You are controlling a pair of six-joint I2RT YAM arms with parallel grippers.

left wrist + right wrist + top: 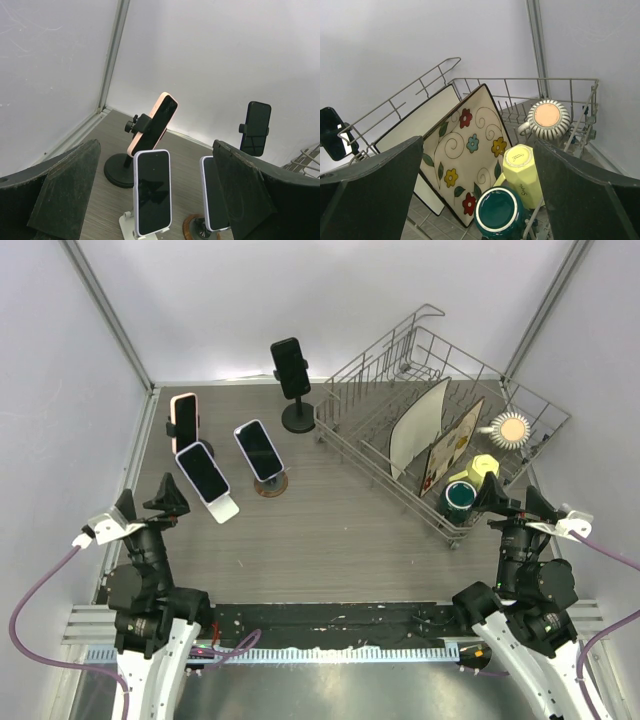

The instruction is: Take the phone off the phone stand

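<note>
My left jaws and right jaws stand spread wide, gripping nothing, at the lower left and lower right of the overhead view. Every phone sits in its stand in the upper left of the worktop (350, 530): the pink phone (185, 420), the white-stand phone (203, 472), the brown-base phone (259, 450) and the black phone (289, 362). The dish rack (340, 440) fills the upper right.

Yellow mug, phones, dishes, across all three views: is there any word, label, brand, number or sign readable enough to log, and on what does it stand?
Yellow mug: a short dark word on its side, too small and blurred to read.
Yellow mug, base: a faint stamp, also unreadable.
Phones: screens dark, no text shows.
Flowered plate: painted pattern only, no writing.
Nothing can be read in any of the views.
</note>
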